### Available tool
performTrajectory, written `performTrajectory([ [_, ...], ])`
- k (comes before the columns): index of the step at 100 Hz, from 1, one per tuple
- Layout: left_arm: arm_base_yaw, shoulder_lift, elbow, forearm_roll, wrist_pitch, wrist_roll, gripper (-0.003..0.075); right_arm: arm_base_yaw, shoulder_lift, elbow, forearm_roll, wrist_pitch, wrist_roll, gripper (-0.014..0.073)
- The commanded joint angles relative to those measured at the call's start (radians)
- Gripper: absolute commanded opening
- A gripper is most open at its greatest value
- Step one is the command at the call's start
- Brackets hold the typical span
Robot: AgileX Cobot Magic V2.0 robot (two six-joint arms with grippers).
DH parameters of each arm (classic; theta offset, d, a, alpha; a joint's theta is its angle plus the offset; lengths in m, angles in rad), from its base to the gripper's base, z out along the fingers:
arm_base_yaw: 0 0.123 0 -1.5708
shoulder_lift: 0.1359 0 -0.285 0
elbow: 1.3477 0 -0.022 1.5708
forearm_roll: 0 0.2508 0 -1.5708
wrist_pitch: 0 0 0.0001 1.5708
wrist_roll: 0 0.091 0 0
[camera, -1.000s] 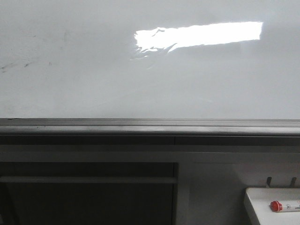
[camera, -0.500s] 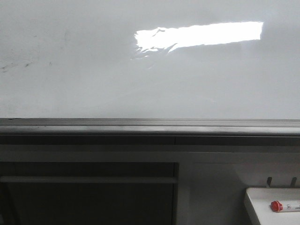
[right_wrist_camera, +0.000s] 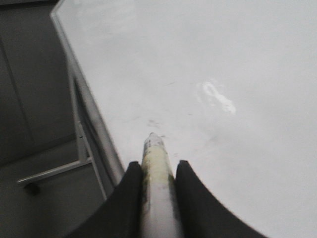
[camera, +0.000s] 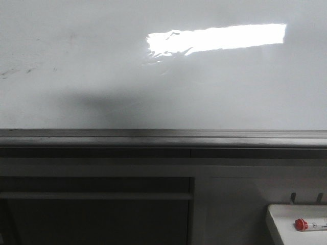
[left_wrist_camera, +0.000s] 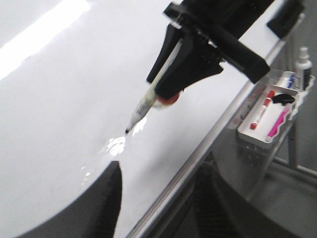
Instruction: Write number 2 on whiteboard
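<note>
The whiteboard [camera: 230, 87] fills the upper front view, with a bright rectangular reflection and a grey bottom rail [camera: 163, 138]. No number 2 shows on it, only faint grey smudges. Neither gripper shows in the front view. In the left wrist view my right gripper [left_wrist_camera: 159, 89] is shut on a white marker [left_wrist_camera: 141, 109], whose black tip is at or just off the board [left_wrist_camera: 74, 99]. The right wrist view shows the same grip [right_wrist_camera: 156, 164] on the marker [right_wrist_camera: 153, 148], pointing at the board [right_wrist_camera: 223, 64]. My left gripper [left_wrist_camera: 161, 166] is open and empty, close to the board's lower edge.
A small white tray [camera: 286, 224] at the lower right holds a red-capped marker [camera: 306, 223]. In the left wrist view the tray [left_wrist_camera: 247, 136] holds several markers, with a white bottle [left_wrist_camera: 303, 62] beside it. Dark frame bars run below the rail.
A dark shadow has appeared on the lower middle-left of the board in the front view. Nothing else there differs.
</note>
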State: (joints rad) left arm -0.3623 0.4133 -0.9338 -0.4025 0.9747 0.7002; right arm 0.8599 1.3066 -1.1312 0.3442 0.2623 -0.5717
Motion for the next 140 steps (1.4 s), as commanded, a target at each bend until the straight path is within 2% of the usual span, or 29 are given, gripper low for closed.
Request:
performTrajectory([
  [1, -0.004, -0.050, 0.021, 0.075, -0.094, -0.173, 0.0119, -0.041, 0.003, -0.032, -0.022, -0.123, -0.006, -0.0077],
  [7, -0.004, -0.099, 0.065, 0.071, -0.135, -0.226, -0.0002, -0.052, 0.019, -0.033, -0.031, -0.141, -0.006, -0.0077],
  [9, -0.004, -0.114, 0.082, 0.063, -0.152, -0.232, -0.0019, -0.054, 0.026, -0.033, -0.037, -0.147, -0.006, -0.0077],
  [25, -0.004, -0.202, 0.227, -0.042, -0.268, -0.239, -0.0020, -0.063, 0.082, -0.033, -0.053, -0.175, -0.006, -0.0077],
  [38, -0.004, -0.224, 0.304, -0.119, -0.295, -0.239, -0.0020, -0.069, 0.121, -0.033, -0.053, -0.220, -0.006, -0.0077],
  [70, -0.004, -0.225, 0.324, -0.157, -0.336, -0.239, -0.0020, -0.081, 0.177, -0.033, -0.053, -0.310, -0.006, -0.0077],
  [117, -0.004, -0.225, 0.324, -0.157, -0.332, -0.237, -0.0020, -0.230, 0.163, -0.033, -0.053, -0.262, -0.006, -0.0077],
  [140, -0.004, -0.225, 0.324, -0.156, -0.332, -0.237, -0.0020, -0.308, 0.090, -0.031, -0.053, -0.112, -0.006, -0.0067],
])
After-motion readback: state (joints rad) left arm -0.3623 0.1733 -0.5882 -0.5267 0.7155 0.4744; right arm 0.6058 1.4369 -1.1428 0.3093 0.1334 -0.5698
